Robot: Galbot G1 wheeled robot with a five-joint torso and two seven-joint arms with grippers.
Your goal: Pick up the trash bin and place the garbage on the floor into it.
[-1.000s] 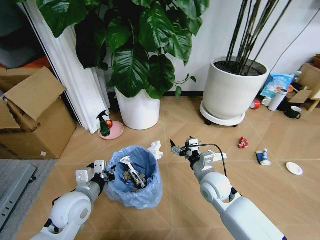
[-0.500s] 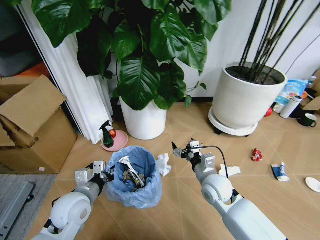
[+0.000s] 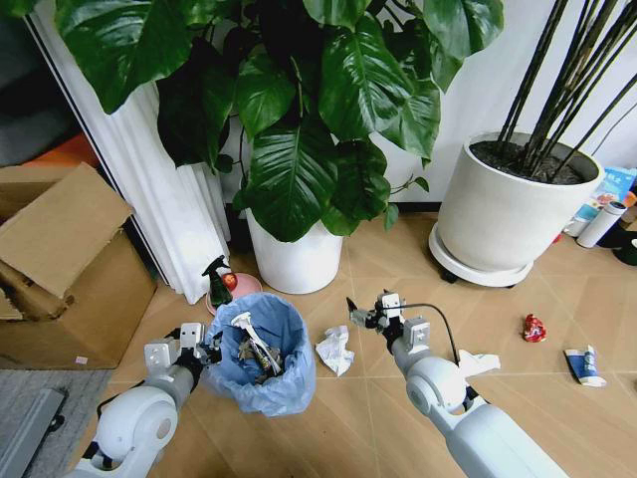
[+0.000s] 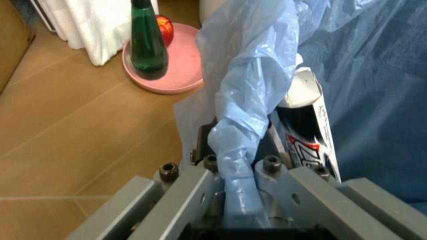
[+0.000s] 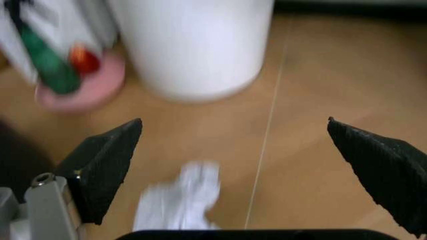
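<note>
The trash bin [image 3: 267, 357], lined with a crinkled light-blue bag [image 4: 347, 65], holds several litter pieces. My left gripper [image 3: 197, 351] is shut on its rim, and the bag is bunched between the fingers [image 4: 200, 192]. My right gripper [image 3: 366, 313] hovers open just right of the bin, its black fingertips [image 5: 107, 167] spread wide above a crumpled white paper wad [image 3: 333, 350] [image 5: 181, 206] on the floor [image 3: 398, 259]. Further right lie a white wrapper [image 3: 479, 362], a red crumpled wrapper [image 3: 534, 328] and a small blue-white bottle [image 3: 583, 363].
A white plant pot [image 3: 296, 261] with broad leaves stands just behind the bin, and a bigger pot [image 3: 503, 227] at the back right. A green spray bottle [image 3: 218, 281] stands on a pink dish [image 4: 175, 70]. Cardboard boxes [image 3: 65, 269] and a white curtain [image 3: 164, 204] bound the left.
The whole view has shifted: pots and litter sit further right and lower, so the camera moved. The paper wad now lies beside the bin under the right gripper. The left gripper still holds the bin.
</note>
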